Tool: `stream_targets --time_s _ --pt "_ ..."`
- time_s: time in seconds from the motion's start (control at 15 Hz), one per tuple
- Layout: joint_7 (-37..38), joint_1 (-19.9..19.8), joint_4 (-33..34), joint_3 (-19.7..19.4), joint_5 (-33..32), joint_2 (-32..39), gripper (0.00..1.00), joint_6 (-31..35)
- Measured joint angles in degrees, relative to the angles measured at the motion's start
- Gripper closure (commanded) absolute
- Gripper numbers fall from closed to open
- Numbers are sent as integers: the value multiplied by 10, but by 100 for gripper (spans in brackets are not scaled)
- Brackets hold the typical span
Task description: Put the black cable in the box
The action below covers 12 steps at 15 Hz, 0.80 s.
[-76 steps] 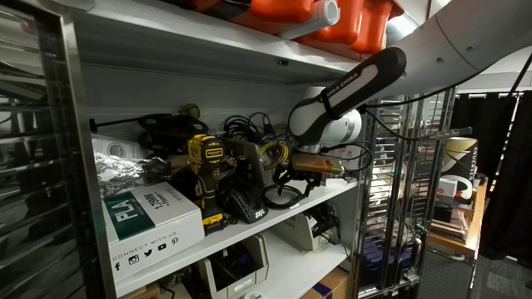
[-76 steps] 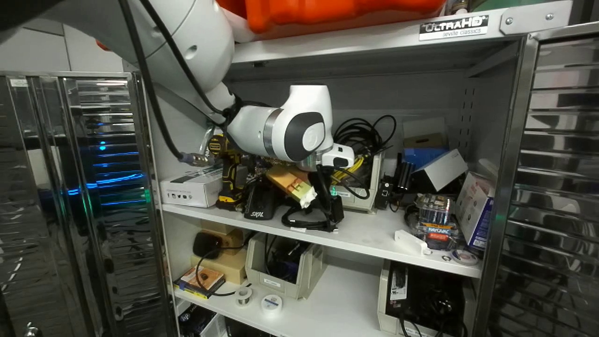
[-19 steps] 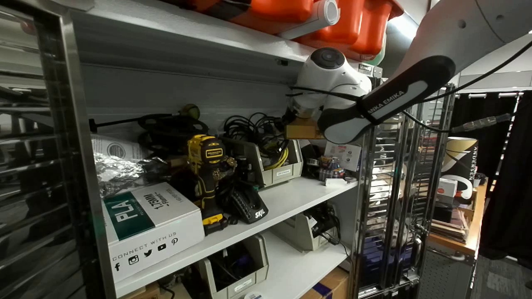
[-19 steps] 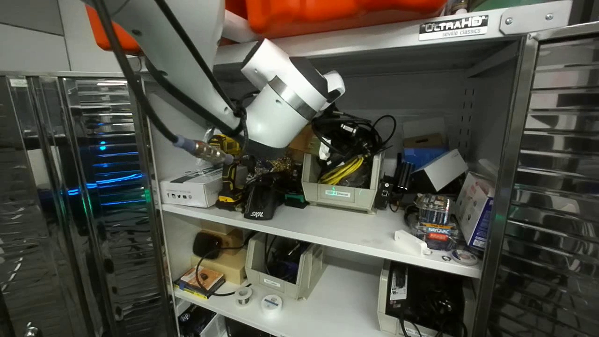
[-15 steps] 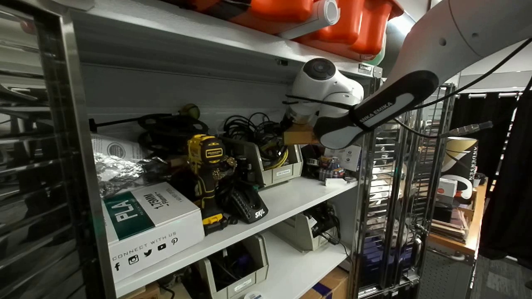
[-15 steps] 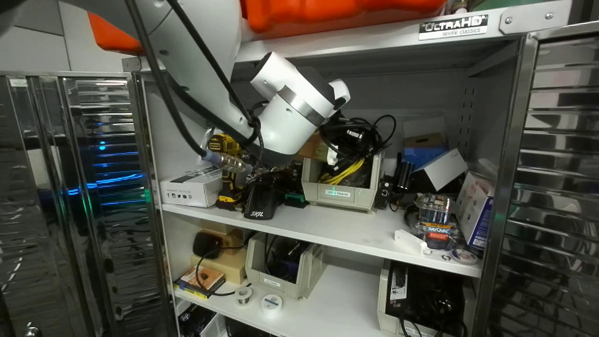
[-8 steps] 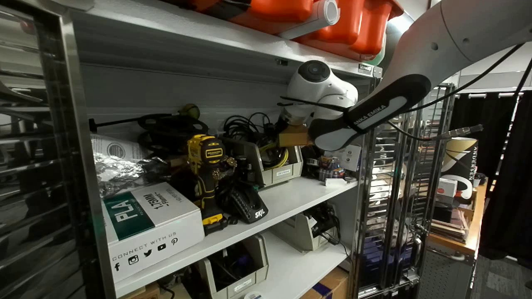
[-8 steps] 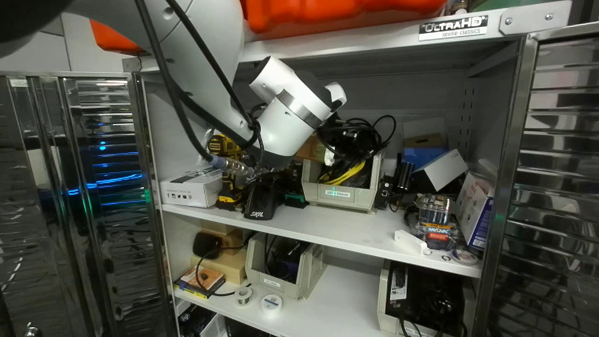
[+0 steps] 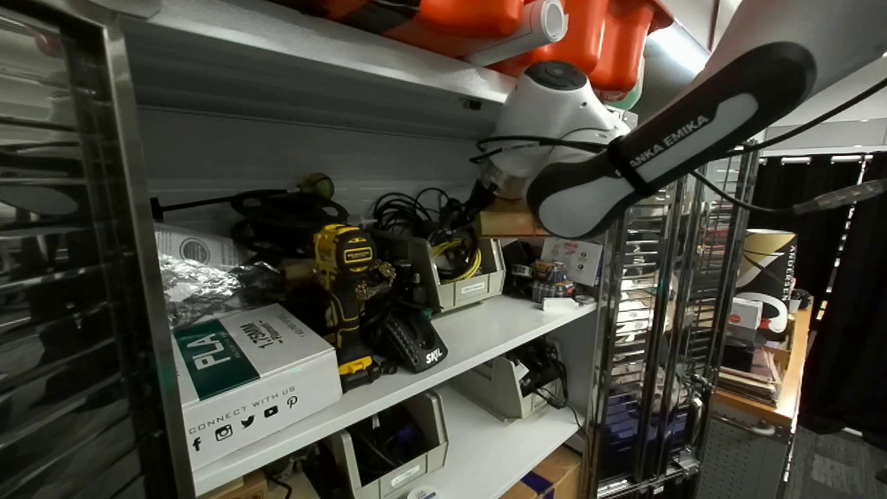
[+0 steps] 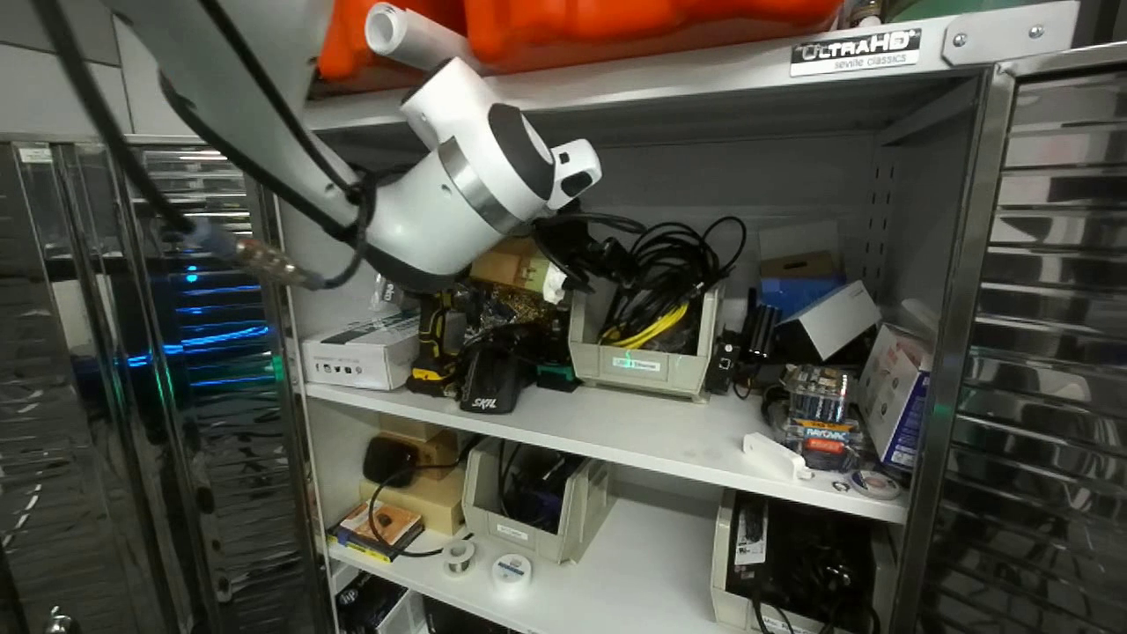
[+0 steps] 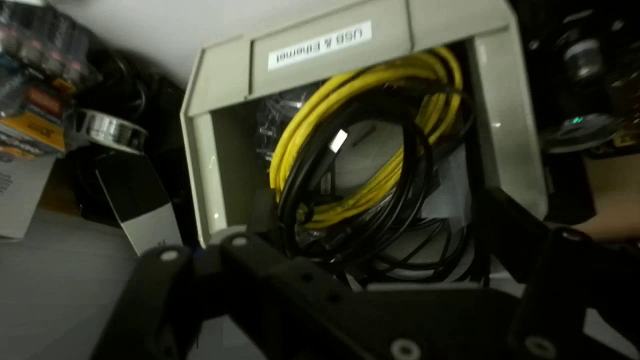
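Jaws spread wide and apparently empty in the wrist view, just lifted up and away from the USB & Ethernet box, with black cable, seemingly the task's, coiled inside across yellow cable, suggesting release done and only retreat left.

At the frame's centre, black cables show above the box; the arm is at upper right.

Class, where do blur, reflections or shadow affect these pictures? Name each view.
Wrist view: the batteries look blurred, the gripper very dark; in an exterior view, blue reflections streak the metal door; in both exterior views, the upper shelf's underside is shaded.
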Motion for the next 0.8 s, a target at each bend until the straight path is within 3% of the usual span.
stream_targets --time_s 0.2,0.33,0.47,0.6,0.8 --pt "-110 -43 -104 66 148 -69 0 -29" --pt "-174 -39 -167 82 244 -107 0 -56" --pt "-239 -2 -209 68 342 -139 0 -102" --pt "-315 53 -230 30 438 -174 0 -178" --pt "-420 73 -249 -9 536 -248 0 -341"
